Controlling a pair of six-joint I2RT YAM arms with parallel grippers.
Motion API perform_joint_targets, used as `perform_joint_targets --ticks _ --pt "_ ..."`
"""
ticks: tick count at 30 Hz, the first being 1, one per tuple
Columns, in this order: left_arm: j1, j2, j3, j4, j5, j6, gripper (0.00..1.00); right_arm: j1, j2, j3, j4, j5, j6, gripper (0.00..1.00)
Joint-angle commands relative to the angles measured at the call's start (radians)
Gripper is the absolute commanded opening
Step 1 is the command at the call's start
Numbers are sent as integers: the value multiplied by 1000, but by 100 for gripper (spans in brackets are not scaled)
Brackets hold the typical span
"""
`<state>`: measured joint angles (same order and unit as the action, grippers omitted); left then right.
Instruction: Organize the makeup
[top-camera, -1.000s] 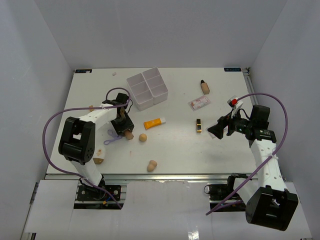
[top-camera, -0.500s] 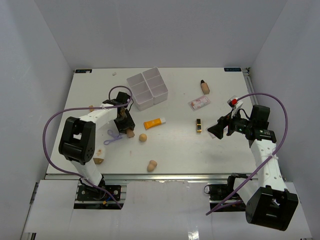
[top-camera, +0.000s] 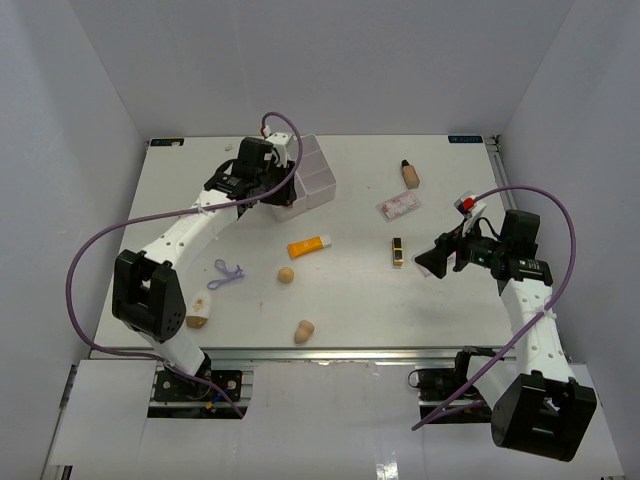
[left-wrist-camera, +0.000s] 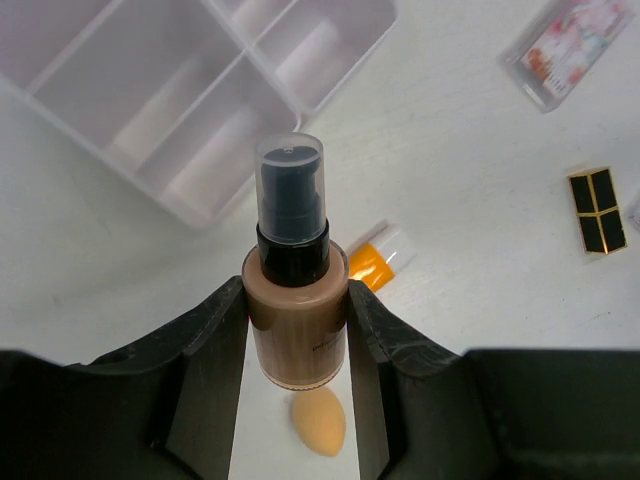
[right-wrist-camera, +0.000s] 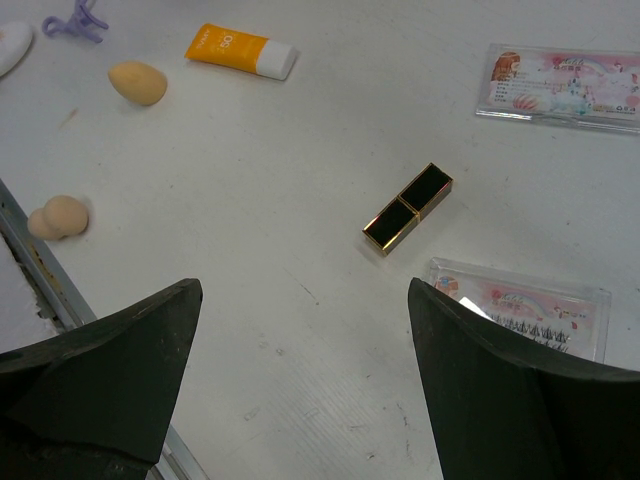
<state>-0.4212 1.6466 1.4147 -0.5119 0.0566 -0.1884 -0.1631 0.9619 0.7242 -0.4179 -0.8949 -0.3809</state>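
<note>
Skin-tone bottle (left-wrist-camera: 297, 335) sits clamped between the fingers of my left gripper (left-wrist-camera: 296, 305), long axis running across them, cap (left-wrist-camera: 290, 185) up, the white box (left-wrist-camera: 243, 62) just ahead; I cannot confirm whether it hangs over a compartment.

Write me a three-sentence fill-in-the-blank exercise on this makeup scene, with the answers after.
The left gripper is ____ on the skin-tone bottle. The right gripper hangs ____ near the black-gold lipstick. The orange tube has a ____ cap.
Missing words: shut; open; white.
</note>
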Motion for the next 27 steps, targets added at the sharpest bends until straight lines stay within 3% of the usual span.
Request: perform_joint_targets --ticks 1,4,10,27 --pt "-19 31 90 82 71 310 0 4 1 34 -1 -31 -19 90" --pt "-30 63 133 85 63 473 0 4 4 32 -1 -33 -21 90" --pt "-38 130 167 89 34 660 0 5 9 32 -1 -33 -24 90" --pt "-44 257 182 110 -103 782 6 4 22 29 -1 -32 -29 90"
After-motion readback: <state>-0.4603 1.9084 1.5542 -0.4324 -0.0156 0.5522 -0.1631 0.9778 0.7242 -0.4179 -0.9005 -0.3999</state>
